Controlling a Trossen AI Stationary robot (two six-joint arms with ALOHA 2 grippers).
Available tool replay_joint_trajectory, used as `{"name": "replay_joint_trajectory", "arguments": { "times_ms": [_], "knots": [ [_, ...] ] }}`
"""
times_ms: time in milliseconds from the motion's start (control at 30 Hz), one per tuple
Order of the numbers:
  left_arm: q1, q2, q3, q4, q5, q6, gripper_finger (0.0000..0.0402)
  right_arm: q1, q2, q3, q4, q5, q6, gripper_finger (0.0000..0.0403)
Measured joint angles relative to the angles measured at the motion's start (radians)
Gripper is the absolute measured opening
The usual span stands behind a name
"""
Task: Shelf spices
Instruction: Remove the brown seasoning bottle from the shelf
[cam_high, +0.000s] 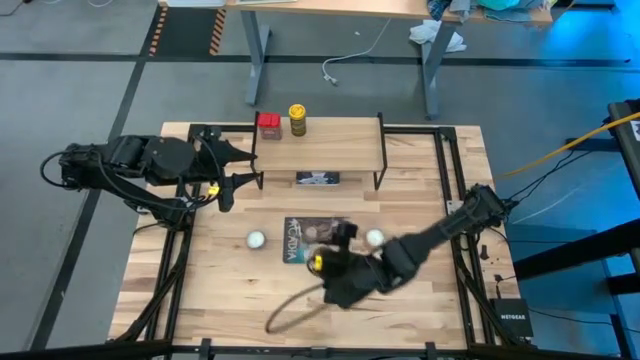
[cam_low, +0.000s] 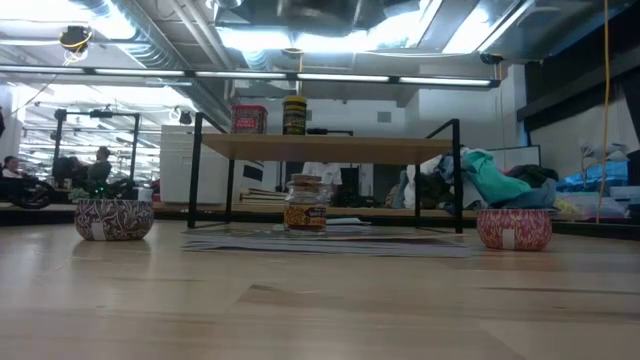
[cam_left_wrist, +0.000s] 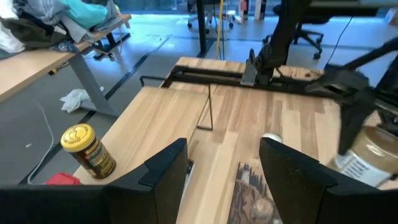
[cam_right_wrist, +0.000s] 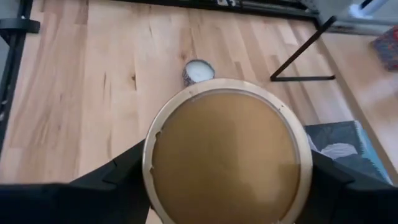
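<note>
The shelf (cam_high: 330, 150) stands at the table's far side. On its left end sit the red square tin (cam_high: 268, 124) and the dark yellow-lidded jar (cam_high: 297, 120), which also shows in the left wrist view (cam_left_wrist: 88, 151). The tiny brownish jar (cam_low: 305, 205) stands upright on the picture book (cam_high: 300, 250). My right gripper (cam_right_wrist: 227, 180) hovers over the book's near right part, shut on the wide tan jar (cam_left_wrist: 367, 155). My left gripper (cam_left_wrist: 224, 174) is open, level by the shelf's left end (cam_high: 228, 170), touching nothing. My right gripper comes at the tan jar at a slant, about halfway between down and level. One finger (cam_right_wrist: 118, 180) sits on each side of its round tan lid (cam_right_wrist: 227, 155), pinching it across its width. The jar hangs upright below the fingers and looks lifted off the table; the low view does not show it.
Two small round white-topped pots sit left (cam_high: 256, 240) and right (cam_high: 375, 238) of the book. A flat dark card (cam_high: 317, 178) lies under the shelf. A loose cable loop (cam_high: 290, 310) hangs from my right gripper. The shelf's right half is bare.
</note>
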Motion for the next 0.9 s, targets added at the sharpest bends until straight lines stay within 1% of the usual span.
{"name": "replay_joint_trajectory", "arguments": {
  "times_ms": [167,300,433,567,633,800,900],
  "knots": [
    [-0.002,0.010,0.000,0.019,0.000,-0.002,0.0196,0.081,-0.001,0.000,-0.067,0.095,0.152,0.0282],
    [-0.002,0.027,0.000,0.018,0.001,-0.020,0.0196,0.098,-0.001,0.000,-0.137,0.097,0.266,0.0282],
    [-0.002,0.051,0.000,0.020,0.001,-0.020,0.0196,0.085,-0.001,0.000,-0.163,0.054,0.306,0.0282],
    [-0.002,0.080,0.000,0.020,0.001,-0.030,0.0196,0.042,-0.001,0.000,-0.167,-0.042,0.321,0.0282],
    [-0.002,0.095,0.000,0.019,0.002,-0.045,0.0196,0.012,0.006,0.000,-0.180,-0.069,0.330,0.0282],
    [-0.014,0.116,0.000,0.019,0.004,-0.074,0.0196,-0.057,0.022,-0.023,-0.216,-0.109,0.333,0.0282],
    [-0.034,0.115,0.000,0.029,0.004,-0.082,0.0196,-0.089,0.022,-0.079,-0.189,-0.115,0.333,0.0282]
  ]
}}
